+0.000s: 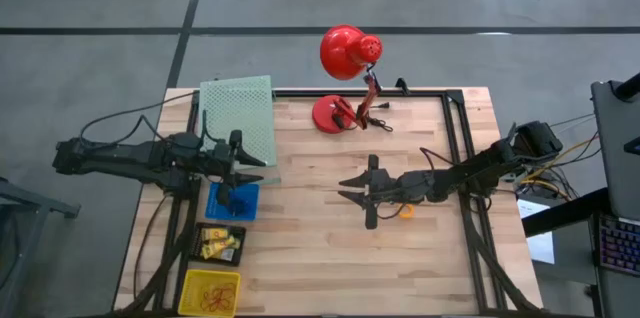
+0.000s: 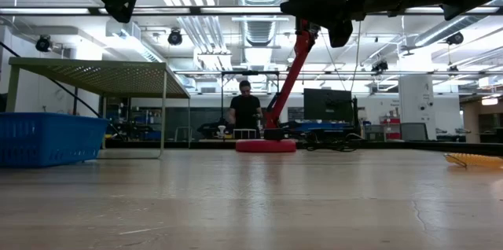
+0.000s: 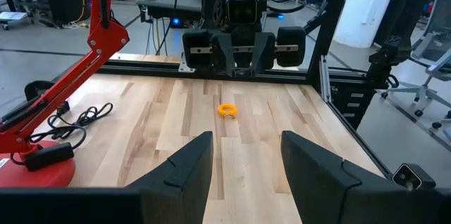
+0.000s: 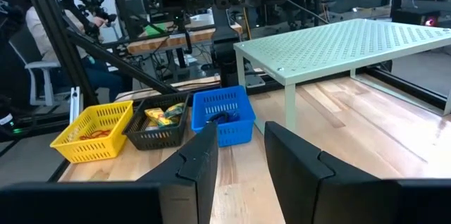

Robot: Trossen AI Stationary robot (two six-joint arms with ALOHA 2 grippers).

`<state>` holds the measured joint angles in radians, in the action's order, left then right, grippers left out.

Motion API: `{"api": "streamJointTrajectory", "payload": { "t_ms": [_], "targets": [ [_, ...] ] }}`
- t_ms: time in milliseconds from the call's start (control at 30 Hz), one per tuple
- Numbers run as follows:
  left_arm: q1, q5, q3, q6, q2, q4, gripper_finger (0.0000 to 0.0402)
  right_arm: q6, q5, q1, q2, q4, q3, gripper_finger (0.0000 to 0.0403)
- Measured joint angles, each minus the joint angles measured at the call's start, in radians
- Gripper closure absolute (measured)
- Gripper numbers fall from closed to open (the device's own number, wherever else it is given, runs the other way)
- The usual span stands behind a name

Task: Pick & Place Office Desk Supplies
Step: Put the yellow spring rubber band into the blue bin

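Lying on the bare table [image 1: 300, 258], 1 orange ring [image 1: 405, 211] sat just behind the right gripper [image 1: 352, 191], whose fingers were apart and empty. Over the blue basket [image 1: 232, 201], the left gripper [image 1: 252, 165] hung with jaws parted, also empty.

blue basket [image 4: 223, 115]: contents too dark to tell | yellow basket [image 1: 209, 292]: cut by edge
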<state>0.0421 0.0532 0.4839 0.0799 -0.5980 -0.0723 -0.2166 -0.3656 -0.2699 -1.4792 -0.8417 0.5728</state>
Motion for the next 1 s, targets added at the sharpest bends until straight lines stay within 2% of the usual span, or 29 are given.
{"api": "streamJointTrajectory", "payload": {
  "t_ms": [433, 533, 600, 700, 900, 1000],
  "targets": [
    [0.0, 0.0, 0.0, 0.0, 0.0, -0.001, 0.0229, -0.016, 0.001, 0.0, 0.001, 0.001, 0.04, 0.0283],
    [0.0, 0.0, 0.0, 0.0, 0.0, -0.003, 0.0229, -0.015, 0.035, 0.0, 0.005, 0.08, 0.085, 0.0279],
    [0.0, 0.0, 0.0, 0.0, 0.0, -0.007, 0.0229, -0.018, 0.062, 0.0, 0.019, 0.229, 0.137, 0.0277],
    [0.0, 0.0, 0.0, 0.0, 0.0, -0.009, 0.0229, -0.08, 0.062, -0.001, 0.035, 0.555, 0.245, 0.0276],
    [0.0, 0.0, 0.0, 0.0, 0.0, -0.011, 0.0229, -0.414, 0.06, -0.004, 0.003, 1.233, 0.494, 0.0279],
    [0.0, 0.0, 0.0, 0.0, 0.0, -0.016, 0.0229, -0.574, 0.06, -0.009, -0.034, 1.46, 0.579, 0.0279]
  ]
}}
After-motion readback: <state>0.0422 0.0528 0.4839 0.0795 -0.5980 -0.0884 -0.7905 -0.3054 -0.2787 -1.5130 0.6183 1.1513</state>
